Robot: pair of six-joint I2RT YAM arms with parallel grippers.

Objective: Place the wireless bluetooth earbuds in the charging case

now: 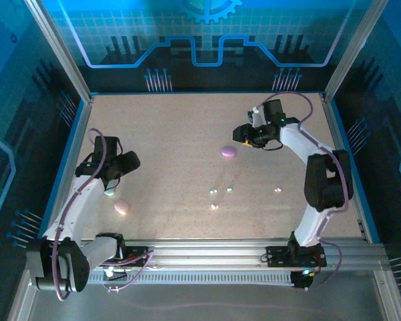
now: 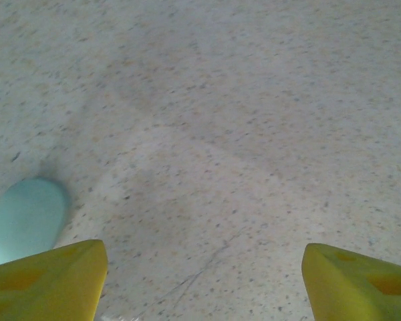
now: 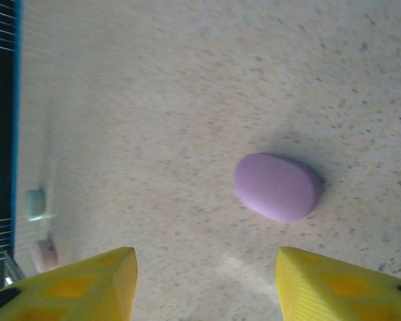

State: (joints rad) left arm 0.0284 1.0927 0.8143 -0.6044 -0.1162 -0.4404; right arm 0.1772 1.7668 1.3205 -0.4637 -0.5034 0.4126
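Above the speckled table [image 1: 187, 127], left gripper [image 2: 202, 257] and right gripper [image 3: 206, 261] both gaping, holding nothing; pickup stage, earbuds [image 1: 214, 192] loose; next, likely a grip on a case

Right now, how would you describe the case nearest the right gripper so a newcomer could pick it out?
On the speckled table, look at the far right part, where the right gripper hangs open. Just ahead of it, untouched, lies a smooth, closed, pebble-shaped purple case. Only it is purple: the pink case and teal case lie by the left arm.
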